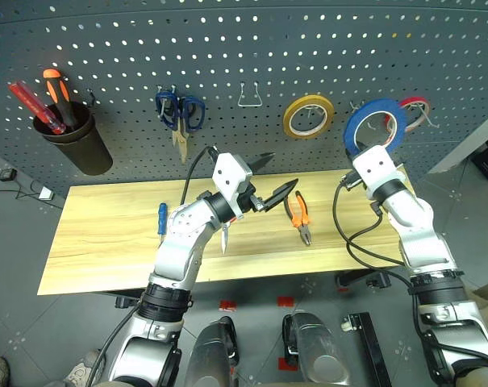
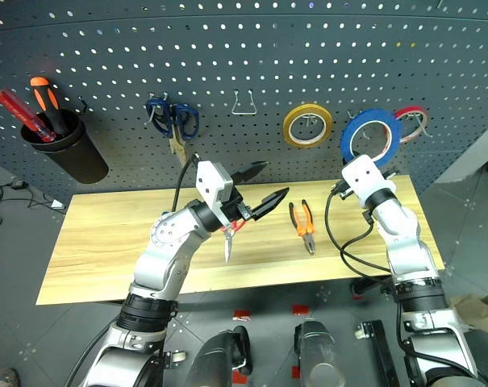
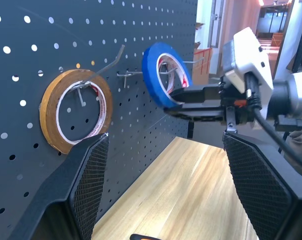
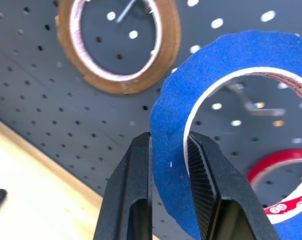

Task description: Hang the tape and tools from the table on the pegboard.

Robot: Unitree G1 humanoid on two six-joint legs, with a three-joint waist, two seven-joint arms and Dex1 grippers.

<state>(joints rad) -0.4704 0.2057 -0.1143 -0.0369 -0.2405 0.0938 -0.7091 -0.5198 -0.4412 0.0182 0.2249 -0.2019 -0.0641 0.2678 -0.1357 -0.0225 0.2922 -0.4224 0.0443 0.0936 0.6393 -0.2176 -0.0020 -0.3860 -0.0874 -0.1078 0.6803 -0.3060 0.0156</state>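
The right gripper (image 4: 169, 150) is clamped on the rim of the blue tape (image 1: 374, 126), one finger inside the ring and one outside, holding the roll upright and close in front of the pegboard (image 1: 252, 56). The roll sits just right of the yellow tape (image 1: 308, 115) already hanging there, and partly in front of the red tape (image 2: 413, 118). In the right wrist view a metal hook (image 4: 244, 98) shows through the ring's opening, so the line-up looks good, though I can't quite tell whether the hook's tip is already inside the ring or a touch short of it.

To do this step well, the ring's hole should pass over the upturned tip before the roll is lowered, so the inner edge seats on the wire. The fingers should part only once the weight rests on the hook; let go early and the roll drops to the table (image 1: 106, 242).

The left gripper (image 2: 260, 187) hangs spread and empty above the table's middle, clear of the work. On the tabletop wait the pliers (image 1: 299, 216), the blue-handled screwdriver (image 1: 162, 218), and the red-handled scissors (image 2: 228, 239) partly hidden under the left arm.
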